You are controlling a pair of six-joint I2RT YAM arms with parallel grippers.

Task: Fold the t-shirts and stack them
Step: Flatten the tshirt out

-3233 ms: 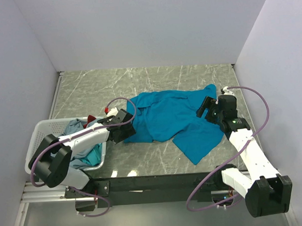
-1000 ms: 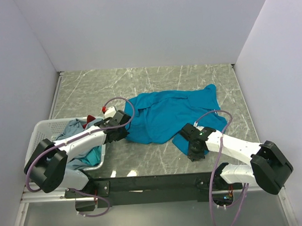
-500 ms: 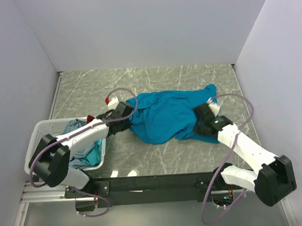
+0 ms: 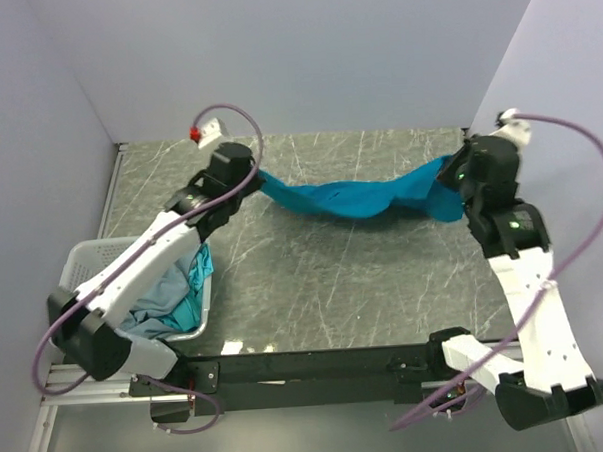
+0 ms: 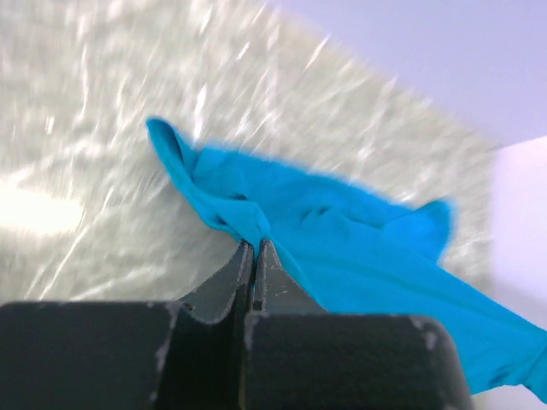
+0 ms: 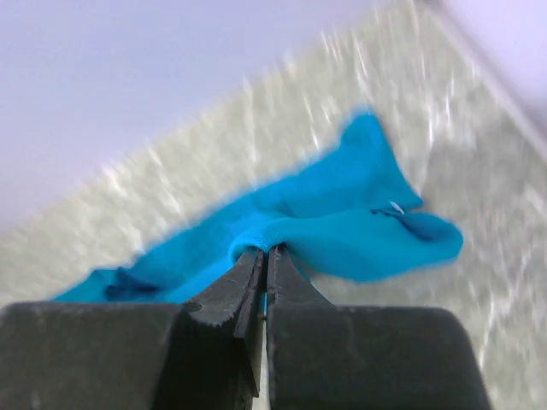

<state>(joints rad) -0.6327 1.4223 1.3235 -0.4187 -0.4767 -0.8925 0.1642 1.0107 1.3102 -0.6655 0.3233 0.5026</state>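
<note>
Hoisted off the counter (image 4: 324,285) since a second ago: t-shirt (image 4: 345,197) strung beyond the basket (image 4: 78,266), pinched by left gripper (image 4: 256,178) and right gripper (image 4: 448,177), both clamped on cloth. Best to keep tension even, then lower flat.

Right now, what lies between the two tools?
The teal-blue t-shirt spans the gap, each end pinched by the left tool and right tool; the top view shows it.

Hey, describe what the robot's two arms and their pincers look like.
The left arm and right arm have white shells with black joints, each trailed by a looping purple cable. A green light glows on the right arm. The left pincer and right pincer have dark, tapering fingers.
</note>
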